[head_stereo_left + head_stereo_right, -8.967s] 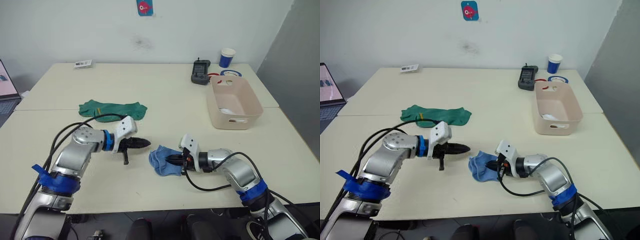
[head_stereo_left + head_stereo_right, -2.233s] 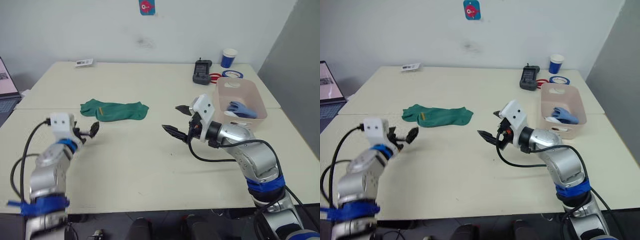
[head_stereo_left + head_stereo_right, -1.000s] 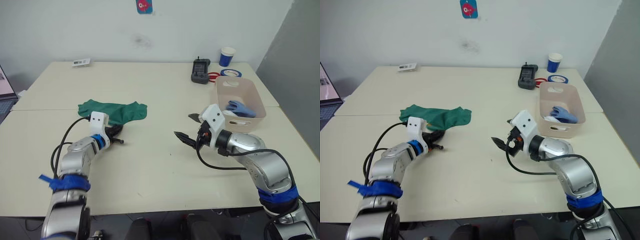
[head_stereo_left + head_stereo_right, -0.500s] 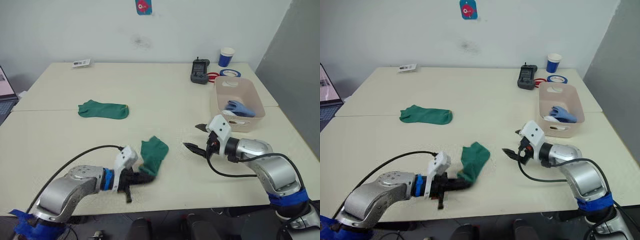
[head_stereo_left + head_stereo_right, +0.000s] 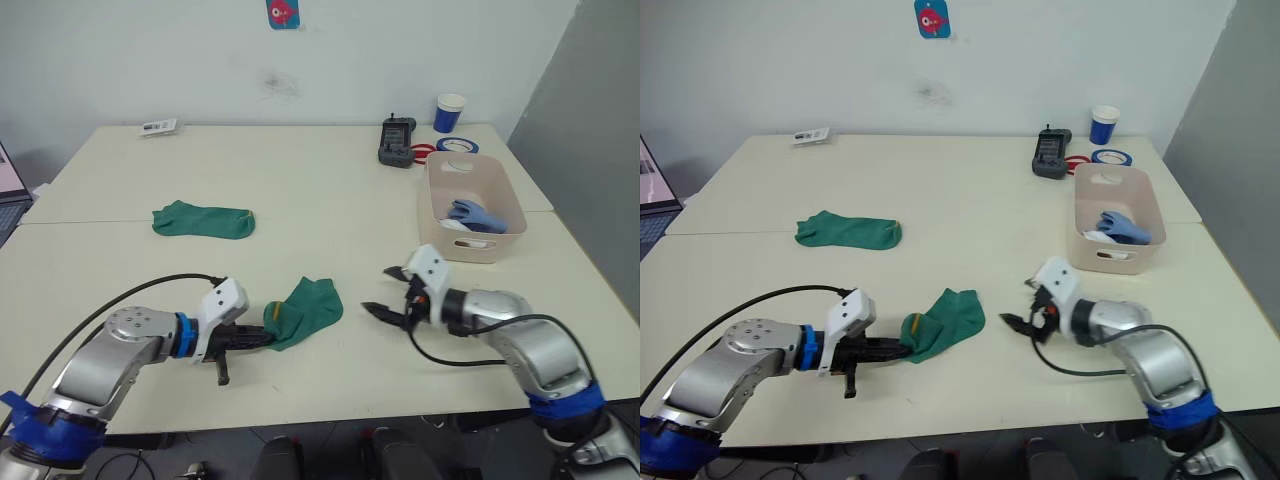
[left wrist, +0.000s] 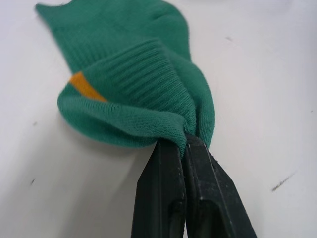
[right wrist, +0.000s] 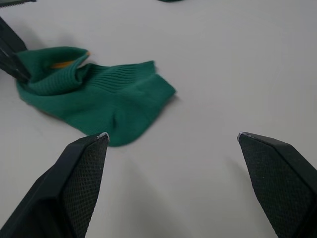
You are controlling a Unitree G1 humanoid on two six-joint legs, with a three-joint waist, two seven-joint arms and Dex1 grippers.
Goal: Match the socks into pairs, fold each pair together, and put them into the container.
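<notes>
A cream-coloured table made of two tops pushed together, with a seam running across its left half, stands against a white wall. On the wall hangs a small blue sticker with a red figure. At the far right of the table stands a blue-and-white paper cup, with a black handheld device near it, a red ring just beside the device and a blue-and-white ring of tape by the cup. A small white card lies at the far left edge
</notes>
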